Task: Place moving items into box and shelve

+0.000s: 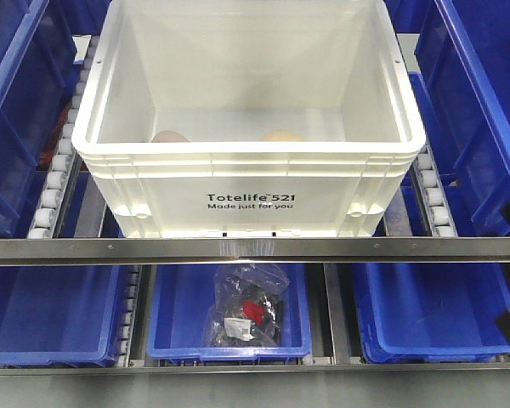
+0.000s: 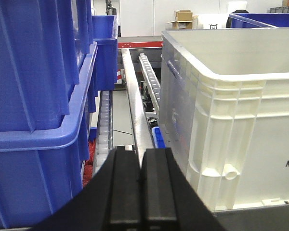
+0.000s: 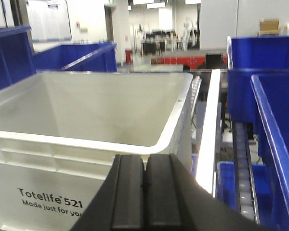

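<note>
Roller rails (image 1: 55, 183) carry the box (image 1: 248, 161), so with both grippers (image 2: 140, 192) (image 3: 144, 197) closed empty, push squarely, evenly.

Around me stands a metal rack: a steel crossbar (image 1: 255, 249) runs in front, with white roller tracks (image 1: 58, 166) on either side of the upper level. Blue bins (image 1: 25, 85) fill the shelves left and right. On the lower level sit three more blue bins; the middle one (image 1: 228, 310) holds a clear plastic bag (image 1: 246, 310) with dark and red contents. Beyond the rack I see a bright hall with white walls (image 3: 216, 19), ceiling lights and cardboard boxes (image 2: 183, 18).
</note>
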Controlling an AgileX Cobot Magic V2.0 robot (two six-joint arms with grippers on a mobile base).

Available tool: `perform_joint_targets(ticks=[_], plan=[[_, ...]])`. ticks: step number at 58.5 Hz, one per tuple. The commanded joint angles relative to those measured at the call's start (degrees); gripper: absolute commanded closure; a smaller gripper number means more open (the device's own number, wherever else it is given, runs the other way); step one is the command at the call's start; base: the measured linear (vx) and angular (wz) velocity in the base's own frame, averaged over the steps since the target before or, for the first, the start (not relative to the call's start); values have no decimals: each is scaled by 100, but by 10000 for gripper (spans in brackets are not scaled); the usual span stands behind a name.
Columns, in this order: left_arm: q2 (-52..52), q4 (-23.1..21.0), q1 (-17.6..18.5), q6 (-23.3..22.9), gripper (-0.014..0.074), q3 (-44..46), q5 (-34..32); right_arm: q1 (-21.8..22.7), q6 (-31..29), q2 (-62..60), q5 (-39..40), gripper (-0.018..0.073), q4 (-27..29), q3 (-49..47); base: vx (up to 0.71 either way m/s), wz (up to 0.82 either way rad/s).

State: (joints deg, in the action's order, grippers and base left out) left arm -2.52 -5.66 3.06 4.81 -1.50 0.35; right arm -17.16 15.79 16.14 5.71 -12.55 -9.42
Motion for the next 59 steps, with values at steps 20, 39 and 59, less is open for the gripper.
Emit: perform_joint_targets(ticks=[20, 39, 59], plan=[[-53, -53, -11, -45, 603, 52, -510, 209, 124, -1528, 46, 567, 758, 1132, 0, 0], [-53, -53, -11, -45, 603, 52, -502, 1554, 133, -1727, -847, 567, 798, 1150, 0, 0], [-53, -53, -11, -45, 603, 52, -502, 1856, -127, -1727, -674, 567, 663, 1150, 0, 0]])
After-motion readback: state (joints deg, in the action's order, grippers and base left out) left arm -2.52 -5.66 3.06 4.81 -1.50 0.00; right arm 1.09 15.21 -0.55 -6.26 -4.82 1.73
